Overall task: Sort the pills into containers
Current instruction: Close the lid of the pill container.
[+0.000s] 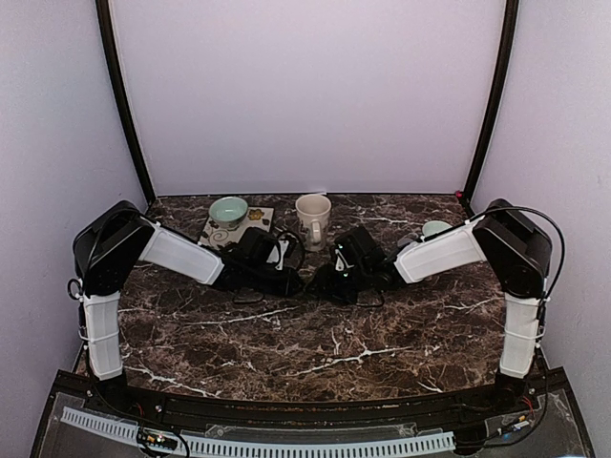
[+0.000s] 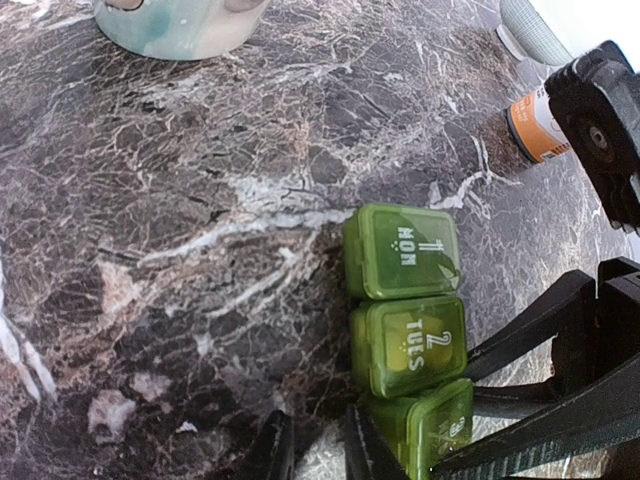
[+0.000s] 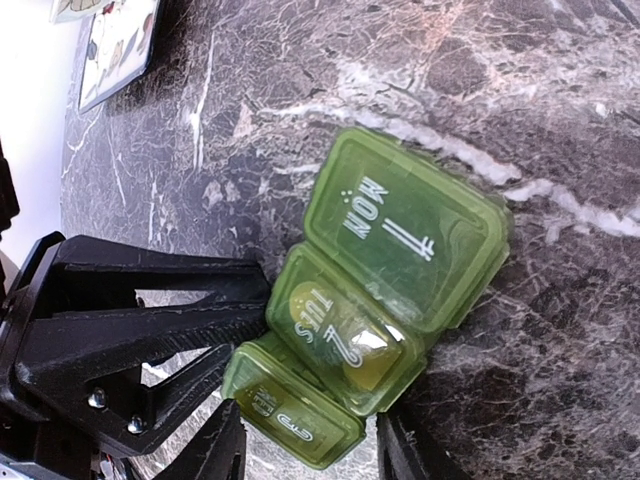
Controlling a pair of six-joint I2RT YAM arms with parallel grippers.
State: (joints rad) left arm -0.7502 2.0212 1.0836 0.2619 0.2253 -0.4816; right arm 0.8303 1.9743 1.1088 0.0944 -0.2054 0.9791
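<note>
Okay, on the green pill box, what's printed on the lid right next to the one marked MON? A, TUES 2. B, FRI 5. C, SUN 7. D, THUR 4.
A: on the green pill box, the lid directly against the MON lid is the TUES lid, with a 2 beside the word, and both wrist views show it.

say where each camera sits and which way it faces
top: high behind the robot, looking down on table, mug, bowl; left arm, right arm show
left wrist: on the left arm, facing down at the pill box; own fingers show
right wrist: on the right arm, facing the pill box; own fingers show
shared: the pill box
</note>
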